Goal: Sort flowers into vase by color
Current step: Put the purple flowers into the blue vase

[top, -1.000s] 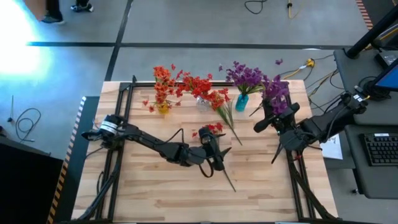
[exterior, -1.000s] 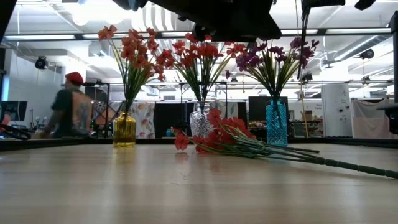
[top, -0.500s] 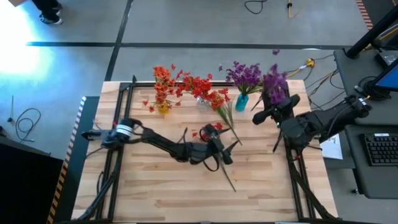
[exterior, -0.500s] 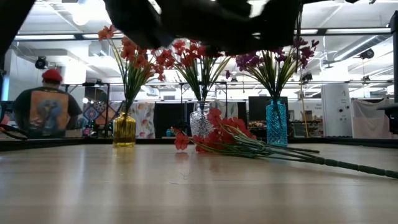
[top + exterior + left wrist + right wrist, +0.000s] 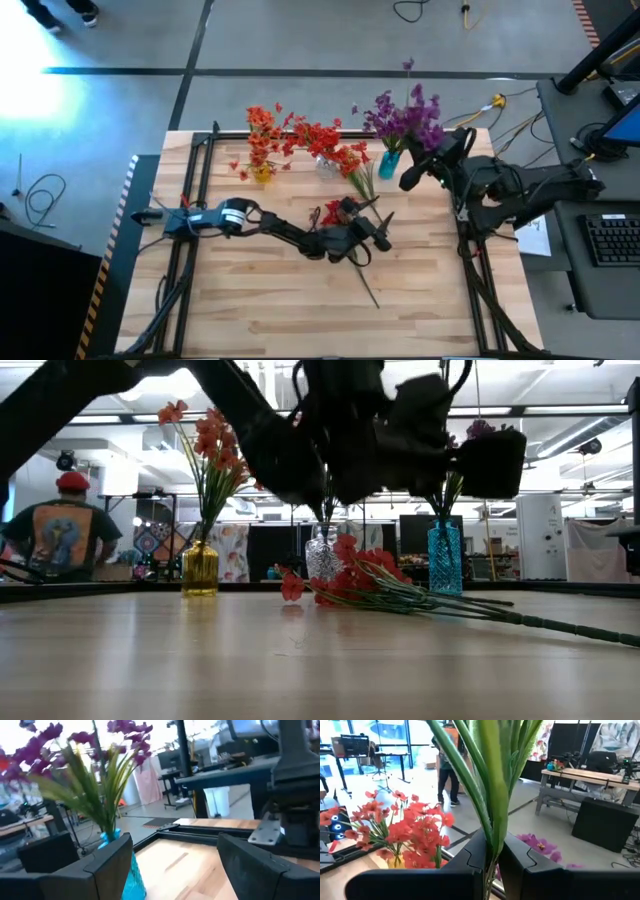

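My right gripper (image 5: 430, 160) is shut on a purple-blossomed sprig (image 5: 418, 108), just right of the blue vase (image 5: 388, 163), which holds other purple flowers (image 5: 388, 120). My left gripper (image 5: 378, 232) is open and hovers over mid-table, beside loose red sprigs (image 5: 338, 210) that lie flat on the wood. In the left wrist view the open gripper (image 5: 175, 870) faces the blue vase (image 5: 129, 875). A yellow vase (image 5: 262, 173) holds orange-red flowers and a clear vase (image 5: 325, 166) holds red ones. My right gripper pinches the purple sprig's green stem and leaves (image 5: 492, 845) between its two fingers (image 5: 470, 865). The leaves rise straight up out of the hold. The sprig is lifted clear of the table, blossoms uppermost; its lower stem is hidden by the gripper.
The three vases stand in a row near the table's far edge (image 5: 200, 568) (image 5: 322, 555) (image 5: 445, 557). A long green stem (image 5: 560, 626) trails from the lying red sprigs toward the near right. A dark frame borders the table. A person (image 5: 65, 535) stands in the room behind.
My right gripper has carried the purple sprig toward the far edge and a little left, closing in on the blue vase. My left gripper has moved toward the table's right, past the lying red sprigs, and has turned. The red sprigs have stayed put.
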